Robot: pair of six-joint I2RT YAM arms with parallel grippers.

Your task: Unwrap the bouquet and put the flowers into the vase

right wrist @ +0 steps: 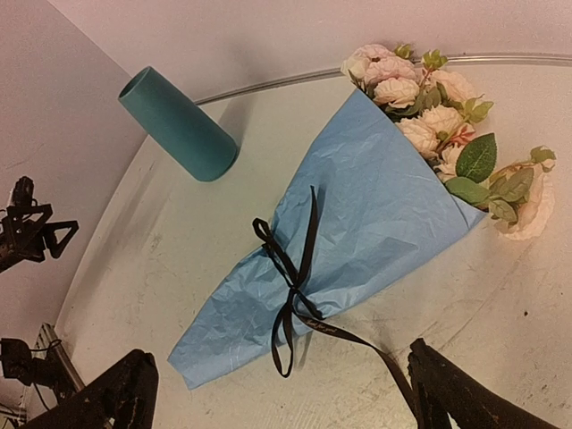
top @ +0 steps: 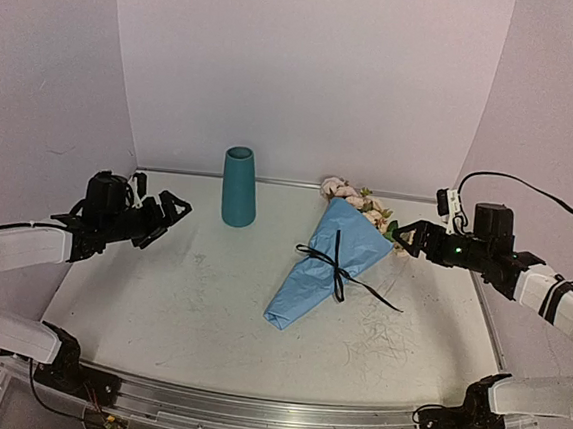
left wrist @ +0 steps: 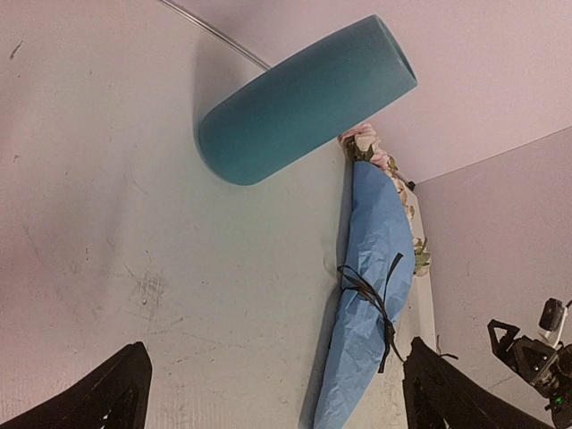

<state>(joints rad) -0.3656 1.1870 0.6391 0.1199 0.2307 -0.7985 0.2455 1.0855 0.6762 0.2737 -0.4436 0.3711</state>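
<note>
Metal rail (top: 269, 416) runs along the bottom edge of the top view. Left gripper (top: 179, 208), mid-left of frame: jaws spread wide, nothing between them, held above the table (top: 158, 304). Right gripper (top: 397, 232), mid-right: jaws likewise wide apart and empty, just beside the bouquet's flower end; contact cannot be told. Bouquet (top: 324, 268) lies flat at centre-right, blue paper cone wrapped, black ribbon (top: 338, 266) tied, flowers (top: 351, 194) pointing toward the upper right. Vase (top: 239, 186) stands upright, upper centre-left, apart from the bouquet.
</note>
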